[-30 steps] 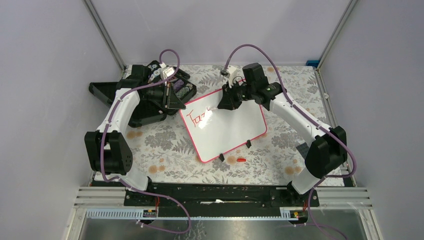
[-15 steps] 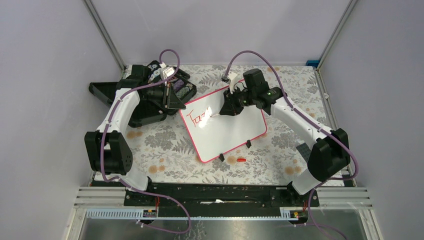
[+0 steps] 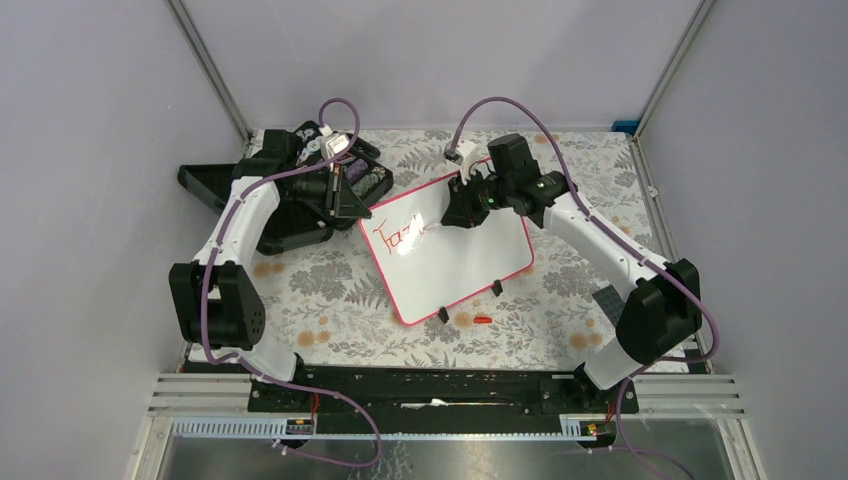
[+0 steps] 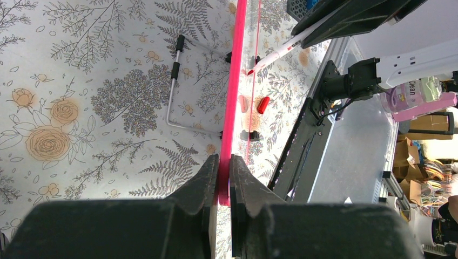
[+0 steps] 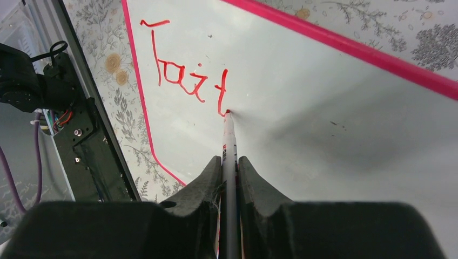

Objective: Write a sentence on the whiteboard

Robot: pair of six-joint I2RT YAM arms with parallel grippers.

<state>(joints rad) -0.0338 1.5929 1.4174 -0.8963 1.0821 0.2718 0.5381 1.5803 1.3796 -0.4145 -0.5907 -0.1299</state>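
- The whiteboard [image 3: 465,262] stands tilted up off the floral cloth [image 3: 330,290] in the middle of the table, turned at an angle so that one rounded corner points toward the left arm.
- The left gripper [image 4: 223,168] is at that left corner of the whiteboard. Its two fingers are closed tight on the thin pink rim, which runs straight up between them in the left wrist view.
- The right gripper [image 5: 230,164] hangs over the far half of the whiteboard, jaws nearly together and clamped on a marker [image 5: 229,137] — the barrel sticks out forward from between the fingers.
- The marker's red tip touches the whiteboard's surface, right at the foot of the last stroke written.
- A few red letters [image 5: 181,73] run in one line along the whiteboard's left end, starting near the corner that the left gripper holds; what they spell is hard to read.
- Two black clip feet [image 3: 497,287] sit on the whiteboard's near edge.
- A small red cap [image 3: 483,320] lies on the cloth just off that near edge, apart from the whiteboard.
- A black case [image 3: 300,205] stands open beyond the whiteboard's left corner — under the left arm's wrist.
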